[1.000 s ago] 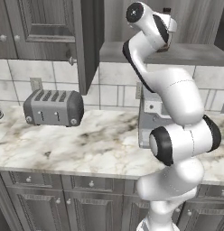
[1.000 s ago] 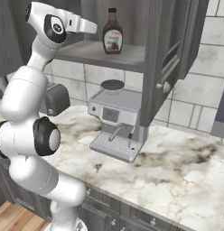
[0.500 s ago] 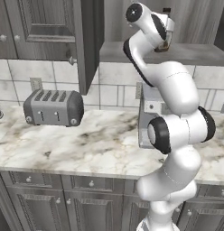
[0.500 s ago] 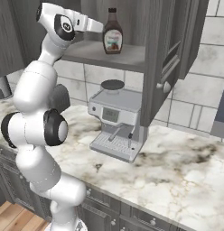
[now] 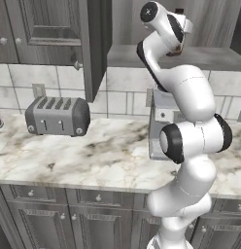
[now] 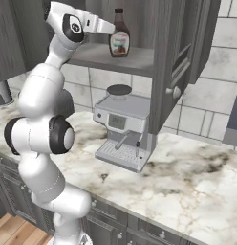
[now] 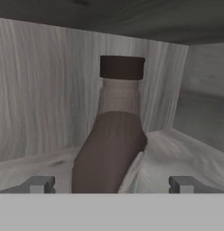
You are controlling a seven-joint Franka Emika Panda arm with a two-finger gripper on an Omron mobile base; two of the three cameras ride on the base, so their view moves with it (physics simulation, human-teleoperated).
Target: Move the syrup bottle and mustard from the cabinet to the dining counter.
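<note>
A toaster (image 5: 57, 115) sits to my left on the counter (image 5: 98, 160). My gripper (image 7: 112, 184) is spread wide at the open cabinet (image 6: 182, 57), its fingertips (image 7: 39, 184) on either side of the syrup bottle (image 6: 119, 40), which stands upright on the shelf (image 6: 103, 56) above the coffee machine (image 6: 121, 127).

A dark brown syrup bottle with a dark cap and a pale label marked in red (image 6: 119, 40) stands on the grey shelf of a dark grey wood-grain wall cabinet (image 6: 180, 57). Below, a white marble countertop veined grey-brown (image 5: 93, 160) carries a grey metal four-slot toaster (image 5: 58, 115) and a silver-grey espresso machine (image 6: 124, 131).
</note>
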